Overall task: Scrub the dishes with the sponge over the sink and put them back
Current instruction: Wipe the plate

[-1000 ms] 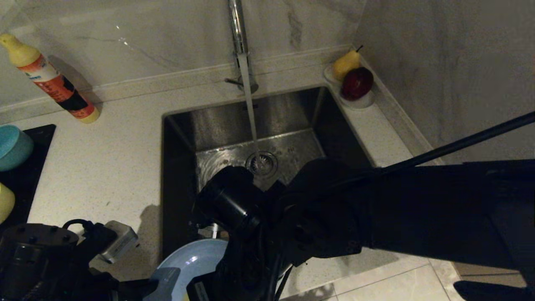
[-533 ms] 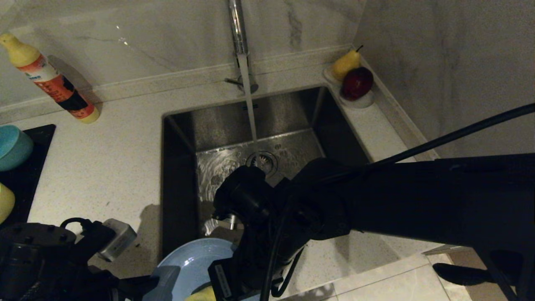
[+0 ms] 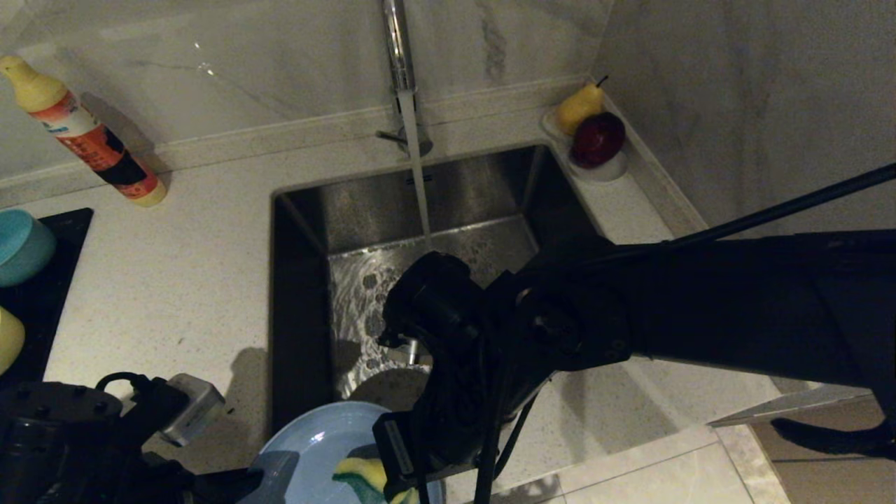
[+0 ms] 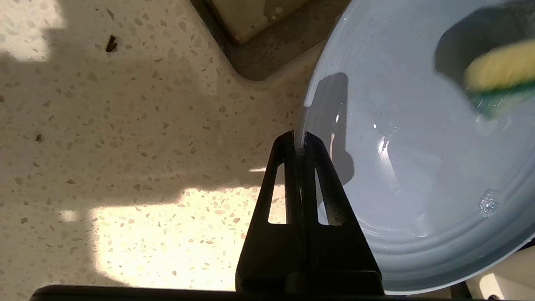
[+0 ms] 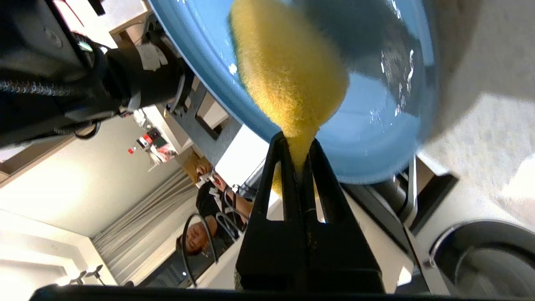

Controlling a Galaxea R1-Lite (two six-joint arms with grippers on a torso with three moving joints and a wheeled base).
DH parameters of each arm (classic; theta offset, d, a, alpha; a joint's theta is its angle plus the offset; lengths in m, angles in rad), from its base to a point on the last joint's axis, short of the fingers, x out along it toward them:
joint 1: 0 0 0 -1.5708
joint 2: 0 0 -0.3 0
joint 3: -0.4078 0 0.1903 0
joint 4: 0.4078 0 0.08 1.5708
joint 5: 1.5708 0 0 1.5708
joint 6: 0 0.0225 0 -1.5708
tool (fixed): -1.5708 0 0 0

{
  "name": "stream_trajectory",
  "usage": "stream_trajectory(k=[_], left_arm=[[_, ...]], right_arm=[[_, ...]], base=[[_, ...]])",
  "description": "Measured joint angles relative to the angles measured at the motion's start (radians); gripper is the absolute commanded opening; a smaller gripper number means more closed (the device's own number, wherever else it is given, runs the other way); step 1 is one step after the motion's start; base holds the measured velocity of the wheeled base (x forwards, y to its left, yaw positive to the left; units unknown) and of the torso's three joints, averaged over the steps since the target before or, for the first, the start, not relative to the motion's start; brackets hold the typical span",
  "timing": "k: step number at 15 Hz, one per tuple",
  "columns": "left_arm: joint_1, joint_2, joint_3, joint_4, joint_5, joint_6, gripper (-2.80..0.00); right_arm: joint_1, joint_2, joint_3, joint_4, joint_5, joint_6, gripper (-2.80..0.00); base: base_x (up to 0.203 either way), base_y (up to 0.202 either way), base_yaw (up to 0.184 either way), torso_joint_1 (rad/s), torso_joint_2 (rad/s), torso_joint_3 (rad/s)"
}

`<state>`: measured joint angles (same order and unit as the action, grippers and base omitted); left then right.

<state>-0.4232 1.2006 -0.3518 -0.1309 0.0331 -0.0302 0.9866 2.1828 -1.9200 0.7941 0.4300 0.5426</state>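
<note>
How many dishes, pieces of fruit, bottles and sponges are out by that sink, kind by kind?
Bowls: 2, teal bowl, yellow bowl
Plates: 1, light-blue plate
Fruit dish: 1, white dish
Fruit: 2, pear, red fruit
Bottles: 1, bottle
Sponges: 1, sponge
Total: 8

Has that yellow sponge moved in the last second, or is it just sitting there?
Yes. The sponge, pinched in the right gripper, has slid into sight on the light-blue plate, nearer the sink's front edge; a second ago the arm hid it.
</note>
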Motion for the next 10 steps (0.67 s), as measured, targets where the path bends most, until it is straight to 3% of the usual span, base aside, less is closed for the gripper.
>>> stream_trajectory(k=[10], left_arm=[[0.0, -0.001, -0.018, -0.014, 0.0, -0.002, -2.8]], right_arm=[[0.01, -0.046, 0.004, 0.153, -0.001, -0.002, -2.8]], base=[[0.0, 0.0, 0.0, 0.0, 0.0, 0.0]])
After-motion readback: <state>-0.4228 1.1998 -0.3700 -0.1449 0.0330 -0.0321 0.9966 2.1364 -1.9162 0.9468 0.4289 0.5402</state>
